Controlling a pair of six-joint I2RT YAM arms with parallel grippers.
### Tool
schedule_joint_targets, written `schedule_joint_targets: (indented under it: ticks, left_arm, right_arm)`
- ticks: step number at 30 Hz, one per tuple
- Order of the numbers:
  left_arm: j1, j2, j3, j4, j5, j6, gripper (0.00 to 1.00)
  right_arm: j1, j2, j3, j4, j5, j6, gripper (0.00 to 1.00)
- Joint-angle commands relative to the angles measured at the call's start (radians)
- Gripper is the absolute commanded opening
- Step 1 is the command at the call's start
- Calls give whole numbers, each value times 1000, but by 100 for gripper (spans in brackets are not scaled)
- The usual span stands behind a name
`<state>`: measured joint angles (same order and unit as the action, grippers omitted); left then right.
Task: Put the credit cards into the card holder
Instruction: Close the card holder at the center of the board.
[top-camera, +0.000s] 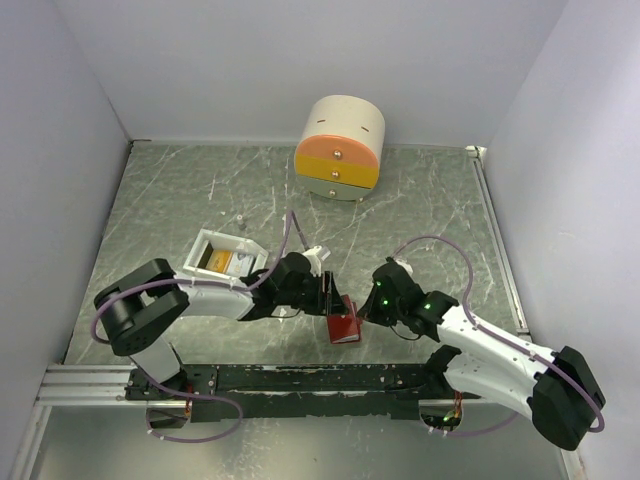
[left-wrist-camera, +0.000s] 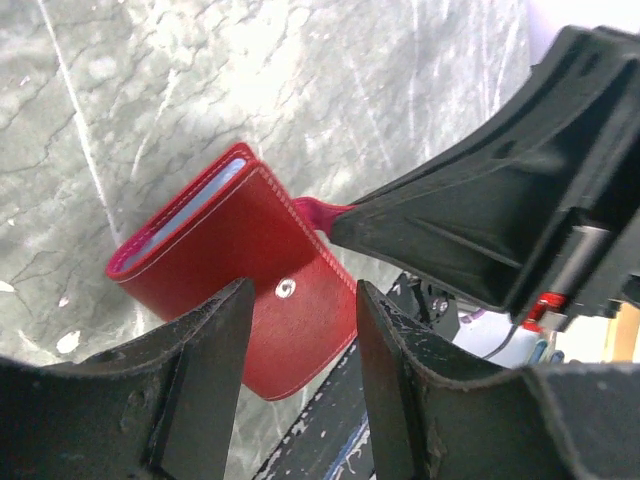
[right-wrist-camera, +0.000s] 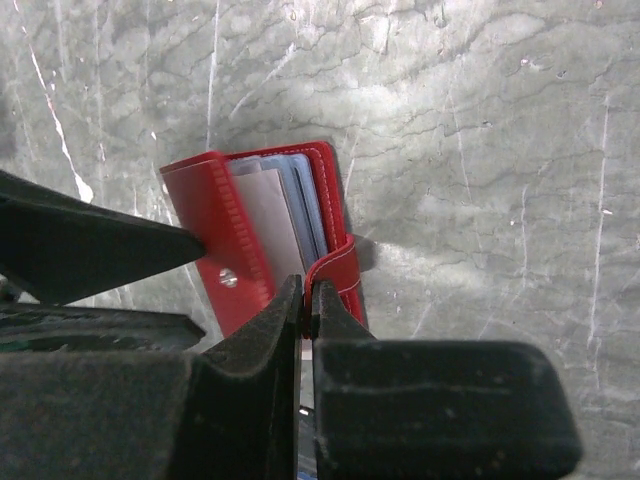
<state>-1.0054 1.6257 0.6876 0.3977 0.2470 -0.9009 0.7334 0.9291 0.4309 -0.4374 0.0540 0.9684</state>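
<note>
Around: white tray (top-camera: 205, 237) holding an orange-gold card (top-camera: 214, 260) on the left side of the table (top-camera: 440, 210); round drawer box (top-camera: 340, 148) far at the back
Card holder (top-camera: 343, 325): near the front edge, partly open, between both claws
Right gripper (right-wrist-camera: 306, 292): closed, pinching the holder's red strap
Left gripper (left-wrist-camera: 302, 297): jaws apart, over the holder's snap cover

No writing, label, brand or number is legible on anything.
</note>
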Motion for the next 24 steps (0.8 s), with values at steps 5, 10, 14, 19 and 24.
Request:
schedule_joint_targets:
  ticks: [5,10,14,19,24]
  left_arm:
    - [-4,22,46,-32,-34,59,55]
    - [-5,-15,50,-111,-117,76,50]
    - [-12,12,75,-193,-149,103,35]
    - [-33,64,105,-193,-117,134,19]
    - [-52,111,170,-285,-150,177,15]
  right_arm:
    - [4,-24,-17,-1,21,0,0]
    - [4,-39,-14,-17,20,-5,0]
    - [4,-36,11,-28,18,-20,0]
    - [3,-18,42,-30,-6,-52,3]
    - [3,-1,69,-54,-36,-87,16]
